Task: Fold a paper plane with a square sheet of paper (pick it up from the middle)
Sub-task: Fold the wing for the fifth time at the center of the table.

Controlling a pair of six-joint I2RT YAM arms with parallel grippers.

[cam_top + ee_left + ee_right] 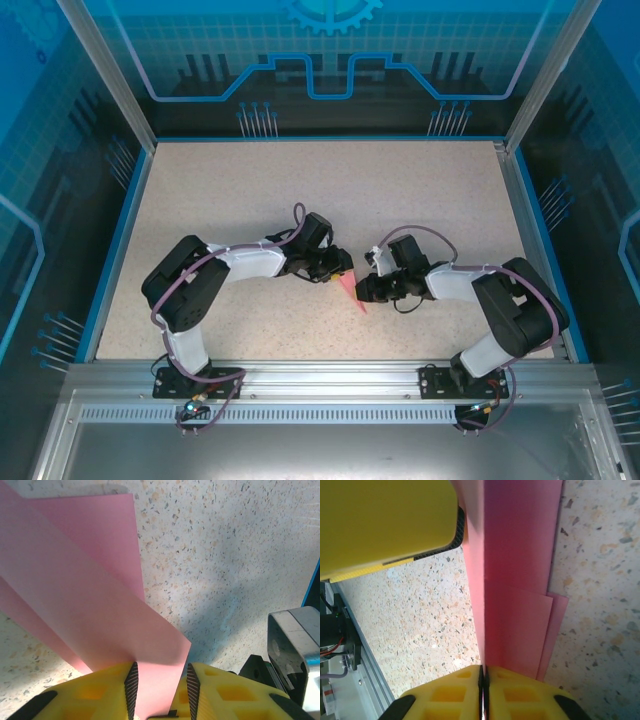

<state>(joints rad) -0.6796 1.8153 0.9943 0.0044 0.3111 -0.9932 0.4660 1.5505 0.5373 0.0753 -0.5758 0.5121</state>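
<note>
The counter (250,200) is a wide speckled beige surface with a blue rim on its left, far and right sides. A metal rail (320,375) runs along its near edge and carries the two bases.

The left arm (190,285) bends from its base toward the right. The right arm (510,300) bends from its base toward the left. The two meet a little near of the middle of the counter.

The left fingers (335,265) and the right fingers (370,288) stand close together, with the pink paper (352,292) between them.

In the left wrist view the left fingers (90,695) are partly spread. A flap of the pink paper (90,605) fills the gap between the two black pads. It is not possible to tell whether the pads press on it.

In the right wrist view the right fingers (450,695) are pressed together and pinch a raised fold of the pink paper (515,580). One yellow left finger (385,520) is just beside the far part of this fold.

The paper is folded in several layers. In the top view it is a narrow shape whose point is directed to the near side.
</note>
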